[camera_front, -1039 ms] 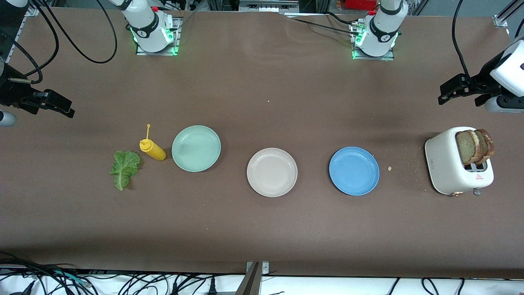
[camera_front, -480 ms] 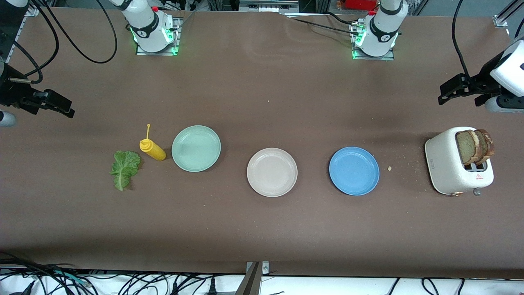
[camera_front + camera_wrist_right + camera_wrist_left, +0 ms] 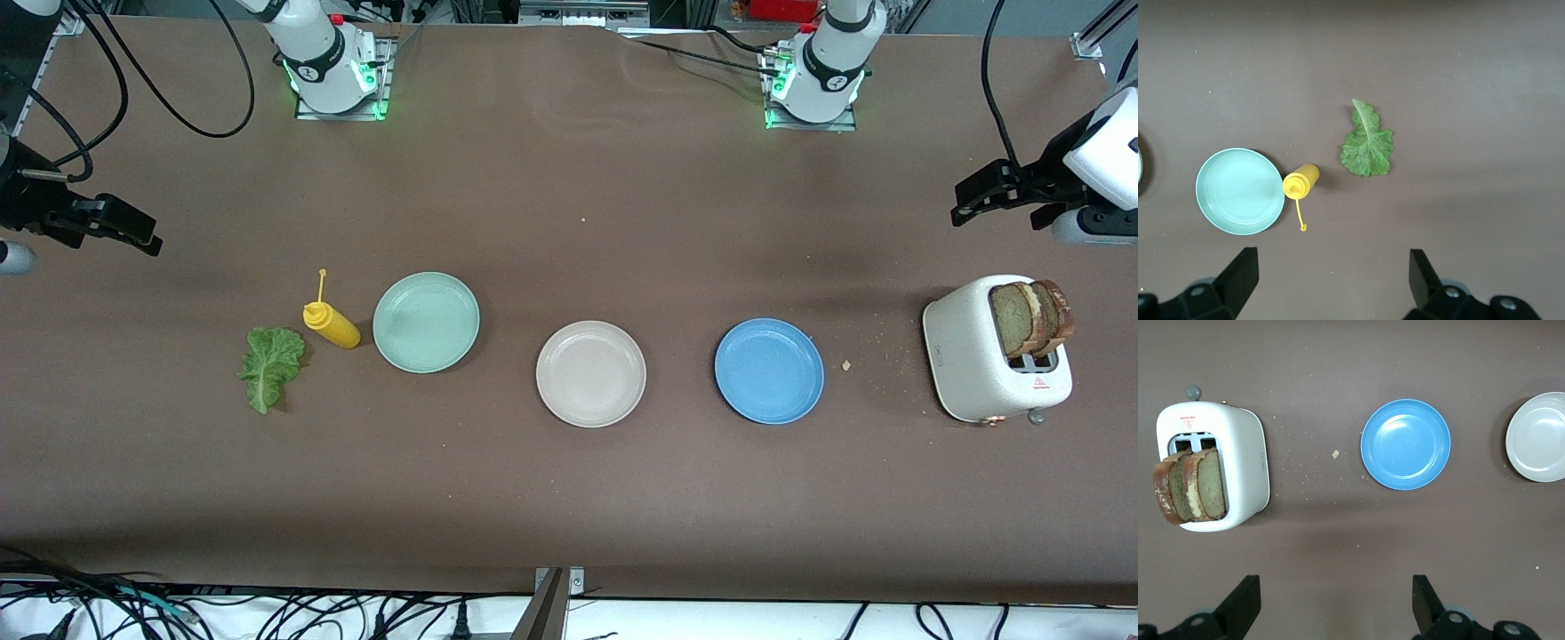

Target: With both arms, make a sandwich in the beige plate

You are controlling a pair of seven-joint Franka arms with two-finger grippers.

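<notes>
The beige plate (image 3: 591,373) lies empty at the table's middle; its edge shows in the left wrist view (image 3: 1538,437). Two bread slices (image 3: 1031,318) stand in a white toaster (image 3: 978,356) at the left arm's end, also in the left wrist view (image 3: 1191,487). A green lettuce leaf (image 3: 269,363) lies at the right arm's end, also in the right wrist view (image 3: 1367,143). My left gripper (image 3: 965,209) is open and empty, up over bare table by the toaster (image 3: 1336,600). My right gripper (image 3: 147,242) is open and empty over bare table by the lettuce (image 3: 1333,280).
A mint-green plate (image 3: 426,321) and a yellow squeeze bottle (image 3: 331,324) lie between the lettuce and the beige plate. A blue plate (image 3: 769,370) lies between the beige plate and the toaster. Crumbs (image 3: 846,364) are scattered beside the toaster.
</notes>
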